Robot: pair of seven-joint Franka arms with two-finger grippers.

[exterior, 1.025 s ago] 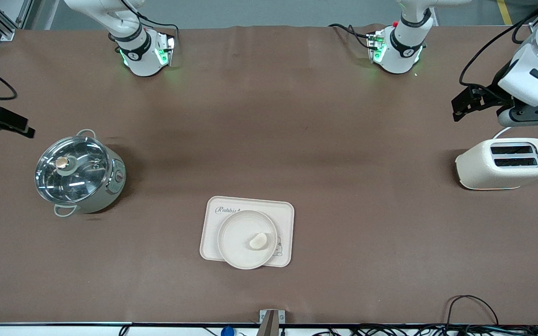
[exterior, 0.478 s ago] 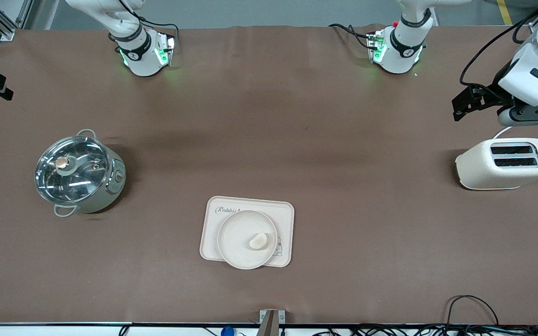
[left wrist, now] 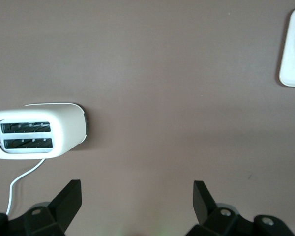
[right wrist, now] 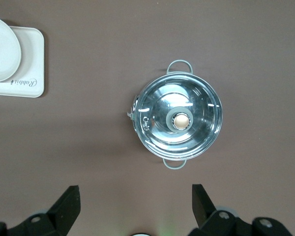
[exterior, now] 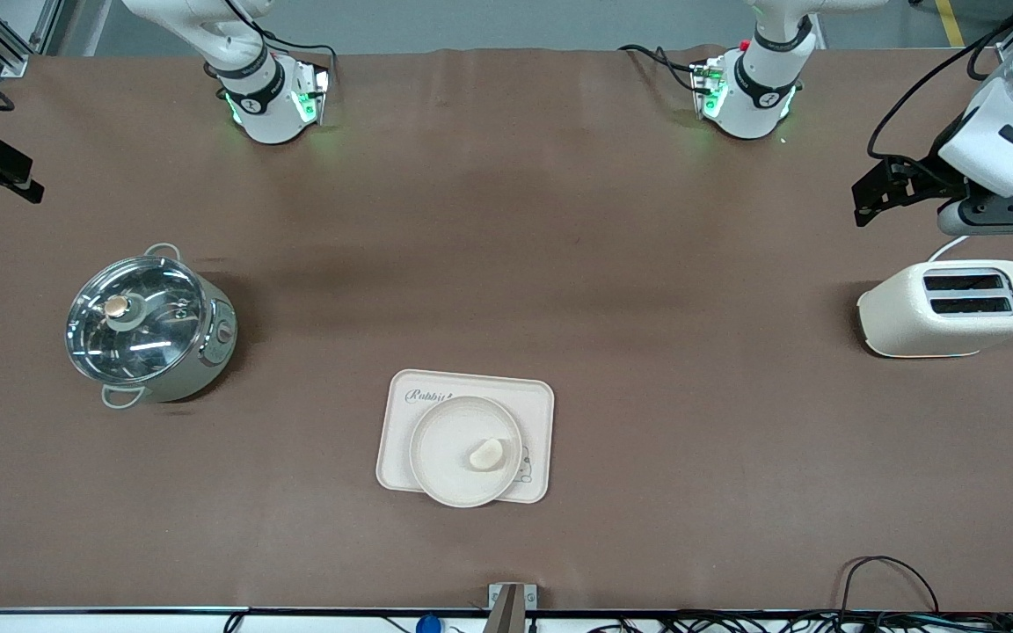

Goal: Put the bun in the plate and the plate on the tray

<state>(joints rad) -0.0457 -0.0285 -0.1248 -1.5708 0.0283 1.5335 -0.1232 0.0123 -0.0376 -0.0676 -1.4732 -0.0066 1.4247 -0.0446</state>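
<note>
The bun [exterior: 485, 454] lies in the round plate [exterior: 445, 448], toward one side of it. The plate stands on the Rabbit tray [exterior: 536, 413], in the part nearest the front camera, its rim just past the tray's edge. Neither gripper is near them. My left gripper [exterior: 867, 198] is open and empty in the air at the left arm's end of the table, by the toaster; its wrist view [left wrist: 136, 199] shows a tray corner [left wrist: 292, 49]. My right gripper [exterior: 5, 167] is open and empty over the table's edge at the right arm's end; its wrist view [right wrist: 136, 204] shows part of the tray [right wrist: 29, 78] and plate [right wrist: 2, 54].
A white two-slot toaster [exterior: 951, 308] with its cord stands at the left arm's end and shows in the left wrist view [left wrist: 37, 133]. A steel pot with a glass lid [exterior: 148, 328] stands toward the right arm's end and shows in the right wrist view [right wrist: 179, 120].
My right gripper has moved from beside the pot toward the table corner at the right arm's end. My left gripper has barely shifted. Bun, plate and tray have not moved.
</note>
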